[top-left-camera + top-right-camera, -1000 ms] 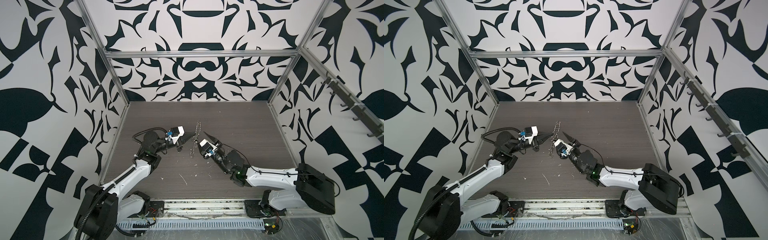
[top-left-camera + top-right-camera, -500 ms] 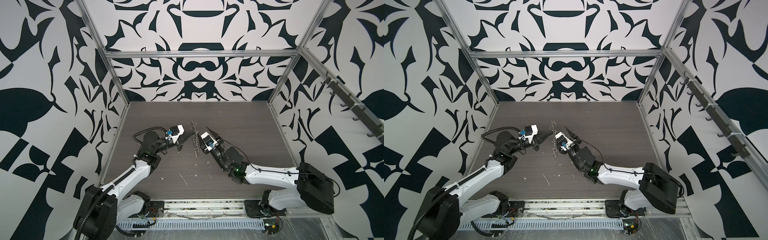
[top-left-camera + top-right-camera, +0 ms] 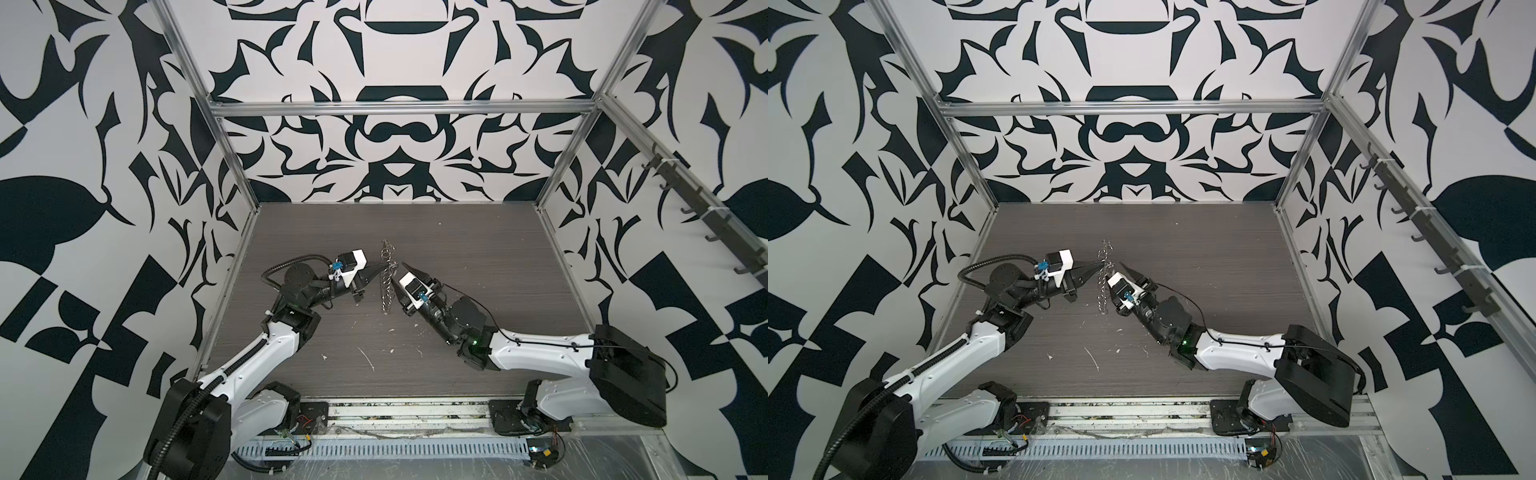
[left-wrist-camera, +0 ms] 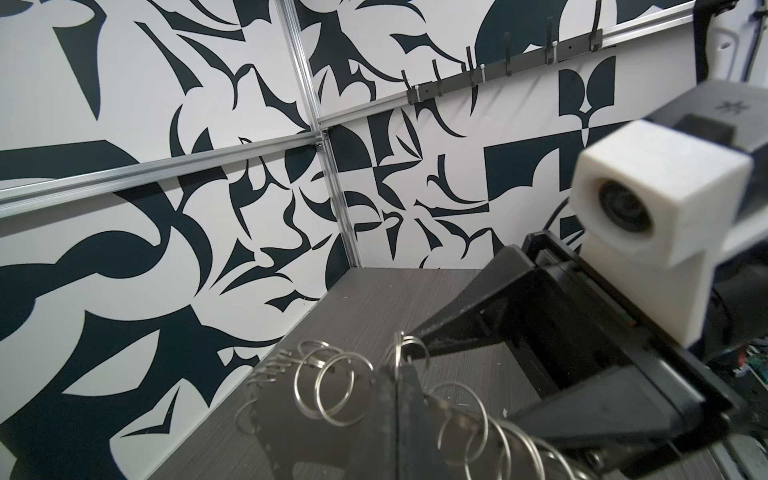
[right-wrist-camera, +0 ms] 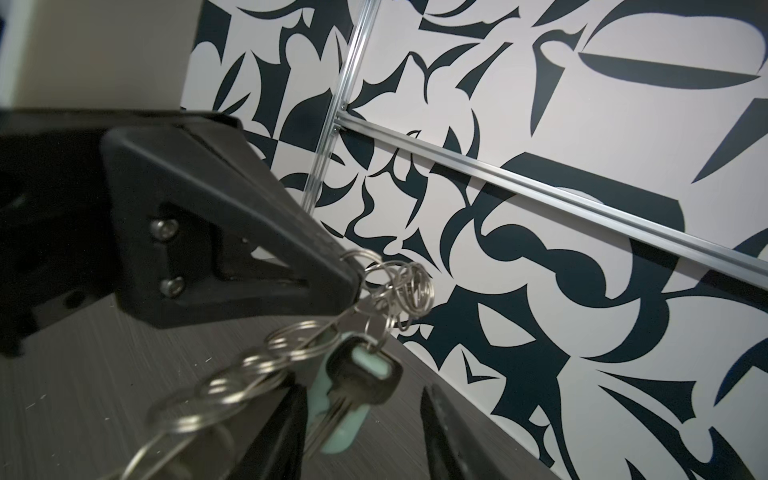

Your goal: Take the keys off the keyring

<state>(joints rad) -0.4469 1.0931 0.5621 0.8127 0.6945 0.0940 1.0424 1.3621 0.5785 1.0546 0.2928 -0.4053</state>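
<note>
left gripper [image 3: 380, 267] pinches the keyring chain [image 3: 387, 286] (dangling); right gripper [image 3: 398, 277], jaws apart, seemingly beside it.

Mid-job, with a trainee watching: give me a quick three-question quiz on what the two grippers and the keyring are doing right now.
1. True or false: the left gripper is shut on the chain of small silver metal split rings.
2. The pale mint plastic tag hangs: A) between the right gripper's fingers; B) clamped in the left gripper; C) lying apart from the rings.
3. Fill in: the right gripper's jaws stand ___.
Key: 1 true; 2 A; 3 open.
</note>
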